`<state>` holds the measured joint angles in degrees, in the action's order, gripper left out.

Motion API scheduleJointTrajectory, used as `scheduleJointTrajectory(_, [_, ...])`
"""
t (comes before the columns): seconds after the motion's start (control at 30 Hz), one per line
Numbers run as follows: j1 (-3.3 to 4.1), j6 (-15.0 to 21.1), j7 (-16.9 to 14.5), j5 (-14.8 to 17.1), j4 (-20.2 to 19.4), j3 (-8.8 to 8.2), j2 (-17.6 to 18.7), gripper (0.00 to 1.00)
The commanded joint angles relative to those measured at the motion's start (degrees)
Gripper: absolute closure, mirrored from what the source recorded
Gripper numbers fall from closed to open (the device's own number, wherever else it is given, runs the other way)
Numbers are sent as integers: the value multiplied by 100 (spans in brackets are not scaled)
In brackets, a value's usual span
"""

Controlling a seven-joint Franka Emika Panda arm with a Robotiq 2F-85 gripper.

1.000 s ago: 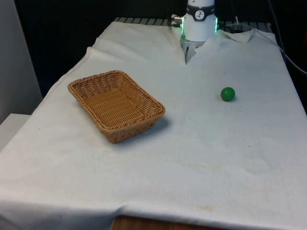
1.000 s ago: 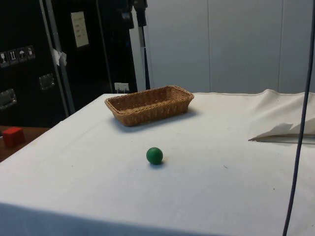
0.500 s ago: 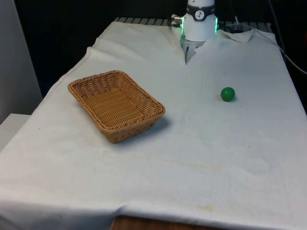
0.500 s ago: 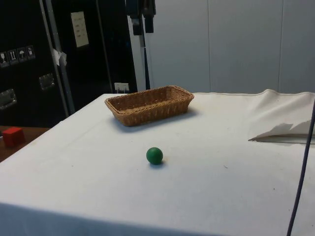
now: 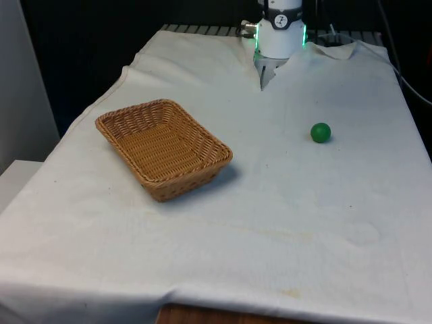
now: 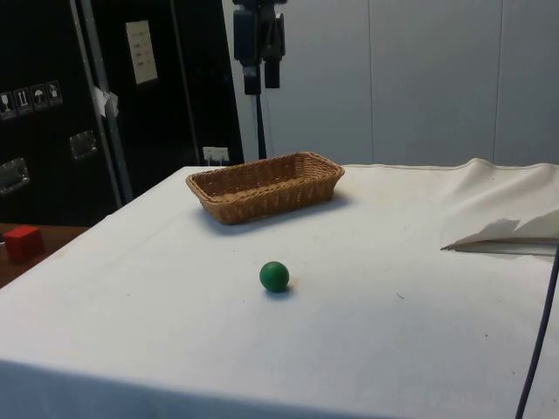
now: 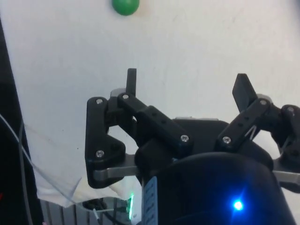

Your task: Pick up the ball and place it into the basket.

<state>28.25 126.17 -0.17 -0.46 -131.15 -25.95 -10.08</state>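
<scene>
Black, my gripper hangs high with fingers spread wide, holding nothing. The green ball lies on the white cloth, well apart from the wicker basket. Since a moment ago I have dropped lower in the side view.

Ball — front view's right of basket

A small green ball rests on the white cloth, well apart from a rectangular brown wicker basket. The basket sits upright, open and empty, angled on the cloth toward the front view's left; the ball lies toward its right.
</scene>
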Motion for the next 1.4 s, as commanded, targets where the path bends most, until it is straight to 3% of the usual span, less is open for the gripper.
scheduleJointTrajectory(0.0, [-6, 132, 120, -103, -92, 46, -34, 0])
scheduleJointTrajectory(0.07, [0, 97, 34, 0, -92, 40, 0, 0])
scheduleJointTrajectory(0.4, [-6, 676, 378, -166, -521, 309, 97, 0])
scheduleJointTrajectory(0.43, [0, 573, 275, -69, -487, 281, 69, 0])
scheduleJointTrajectory(0.47, [-6, 710, 395, -178, -539, 321, 115, 0])
scheduleJointTrajectory(0.7, [-11, 968, 470, -166, -705, 395, 229, 0])
scheduleJointTrajectory(0.97, [0, 1031, 481, -92, -802, 424, 321, 0])
scheduleJointTrajectory(1.37, [17, 1536, 567, 74, -980, 521, 636, 0])
